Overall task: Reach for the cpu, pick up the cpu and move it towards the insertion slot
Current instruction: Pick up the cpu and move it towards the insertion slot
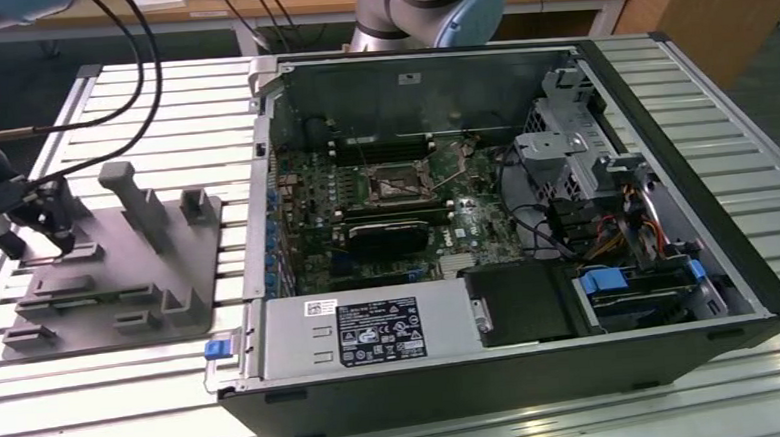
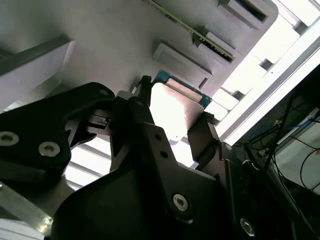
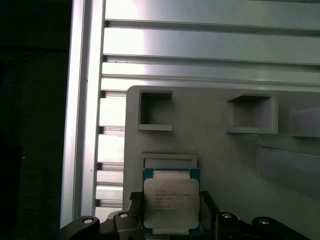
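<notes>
The end effector (image 3: 171, 209) sits closest to the lens in both wrist views. Its two black fingers (image 2: 201, 135) are pressed against opposite edges of the cpu (image 3: 171, 194), pinching it between them. The cpu is a small flat square with a silvery-white metal face, faint dark print and a thin teal rim showing around the plate. It sits against the grey fixture (image 3: 220, 150), covering part of a shallow square recess, and I cannot tell whether it is lifted clear. Two more square pockets are sunk into the fixture further on. In the exterior view this fixture lies at the left of the frame on a surface (image 1: 146, 391) of pale metal slats. Well apart, towards the middle of that frame, the insertion slot (image 1: 399, 186) sits on the board inside the open computer case (image 1: 506, 388), black-framed with a dark centre.
</notes>
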`<state>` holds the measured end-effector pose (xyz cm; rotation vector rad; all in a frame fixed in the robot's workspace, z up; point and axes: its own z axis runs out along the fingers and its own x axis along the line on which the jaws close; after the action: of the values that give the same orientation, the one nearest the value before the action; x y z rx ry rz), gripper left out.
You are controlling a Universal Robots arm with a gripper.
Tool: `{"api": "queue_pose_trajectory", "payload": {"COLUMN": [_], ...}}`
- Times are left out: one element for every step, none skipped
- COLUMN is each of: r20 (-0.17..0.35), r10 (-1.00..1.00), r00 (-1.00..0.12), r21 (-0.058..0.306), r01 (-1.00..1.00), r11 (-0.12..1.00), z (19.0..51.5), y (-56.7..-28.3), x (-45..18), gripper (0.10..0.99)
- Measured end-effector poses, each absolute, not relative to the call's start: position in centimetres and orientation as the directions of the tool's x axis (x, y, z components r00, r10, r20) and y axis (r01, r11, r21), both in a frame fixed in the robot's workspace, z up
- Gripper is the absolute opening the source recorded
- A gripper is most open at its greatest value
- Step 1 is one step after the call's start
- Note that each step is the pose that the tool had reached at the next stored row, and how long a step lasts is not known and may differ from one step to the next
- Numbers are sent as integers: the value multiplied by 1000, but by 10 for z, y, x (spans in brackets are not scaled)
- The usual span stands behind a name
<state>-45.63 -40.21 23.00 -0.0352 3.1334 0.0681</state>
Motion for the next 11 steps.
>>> {"api": "queue_pose_trajectory", "payload": {"r20": [-8,-8,-8,-8,-8,-8,-8,-8,-9,-9,-8], "r10": [-22,-22,-22,-22,-22,-22,-22,-22,-22,-22,-22], "r00": [-1000,-1000,-1000,-1000,-1000,-1000,-1000,-1000,-1000,-1000,-1000], "r21": [43,43,43,43,43,43,43,43,43,43,43], "r01": [-23,-23,-23,-23,-23,-23,-23,-23,-23,-23,-23], "r11": [999,999,999,999,999,999,999,999,999,999,999], "z": [232,234,236,238,240,242,244,247,249,252,254], "y": [-402,-402,-402,-402,-402,-402,-402,-402,-402,-402,-402], "x": [-456,-456,-456,-456,-456,-456,-456,-456,-456,-456,-456], "gripper": [541,541,541,541,541,541,541,541,541,541,541]}}
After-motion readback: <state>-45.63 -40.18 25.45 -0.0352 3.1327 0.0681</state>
